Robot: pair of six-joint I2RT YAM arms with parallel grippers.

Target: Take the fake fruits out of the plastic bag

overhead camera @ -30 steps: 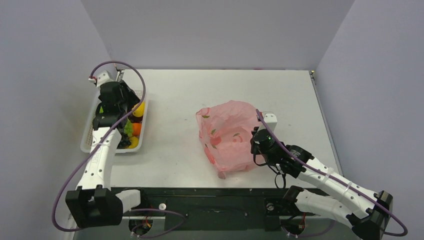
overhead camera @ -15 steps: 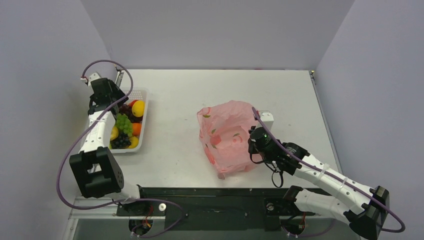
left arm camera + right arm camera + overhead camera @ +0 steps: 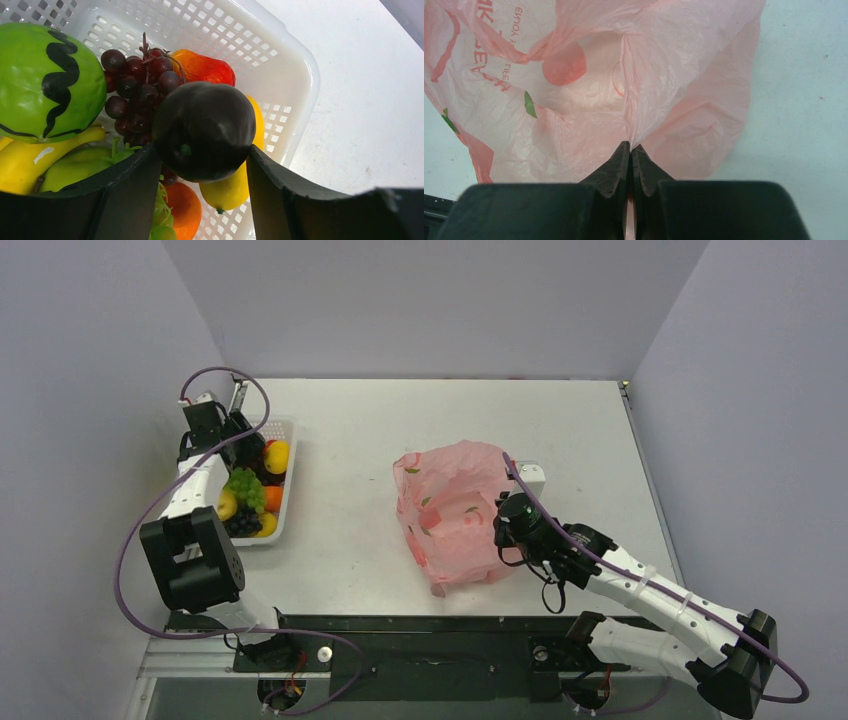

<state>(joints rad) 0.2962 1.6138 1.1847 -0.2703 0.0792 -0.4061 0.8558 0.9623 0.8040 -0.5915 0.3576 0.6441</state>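
While the left arm stands folded along the left edge of the surface [image 3: 400,420], forearm reaching away from me and wrist bent over the far end of the white mesh basket [image 3: 289,485], the left tool [image 3: 202,157] is half closed around a dark purple fruit [image 3: 202,127], with a finger pressed to each side. From the wrist view that fruit hangs over the other fake fruits in the basket: a green striped ball [image 3: 47,80], dark grapes [image 3: 135,85], a banana [image 3: 40,155], a lemon [image 3: 232,187], an orange [image 3: 182,210] and a red piece [image 3: 205,67]. I cannot tell whether it touches them.

My right arm lies low, stretched diagonally from its base at the near right toward the middle of the surface. The right tool [image 3: 630,150] is fully closed, pinching a fold of the plastic bag [image 3: 450,510] at the bag's right side. The bag sits crumpled just right of centre, well apart from the basket.
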